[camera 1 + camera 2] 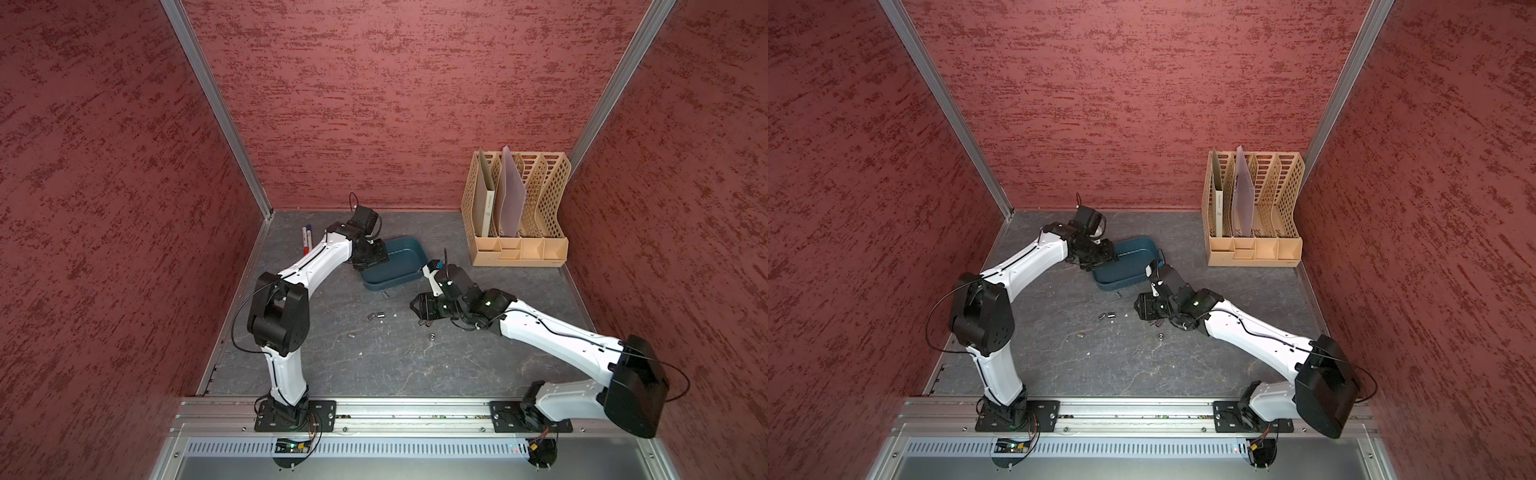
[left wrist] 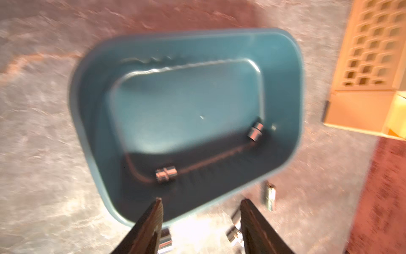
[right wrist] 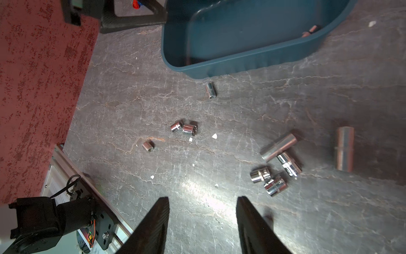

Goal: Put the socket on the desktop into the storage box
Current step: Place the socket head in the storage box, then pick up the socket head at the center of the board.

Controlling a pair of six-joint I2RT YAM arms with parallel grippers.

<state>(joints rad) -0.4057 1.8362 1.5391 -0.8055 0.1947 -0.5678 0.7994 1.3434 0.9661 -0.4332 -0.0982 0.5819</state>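
Left end effector sat closest to its wrist camera: jaws apart, nothing between them, hanging over the box at the rim nearest it. Two sockets lay inside the box, one just ahead of the fingertips by the near wall, another farther ahead against a side wall. That view was blurred, so no finer detail.

Right end effector was also apart and empty, above bare table, short of the box. More sockets lay loose on the table ahead of it:
- a touching pair
- a single near the pair
- another single just in front of the box wall
- a cluster of four off to one side
- a long socket just past the cluster

In both top views the end effectors sat at opposite sides of the box. File rack and pens were well clear of both.
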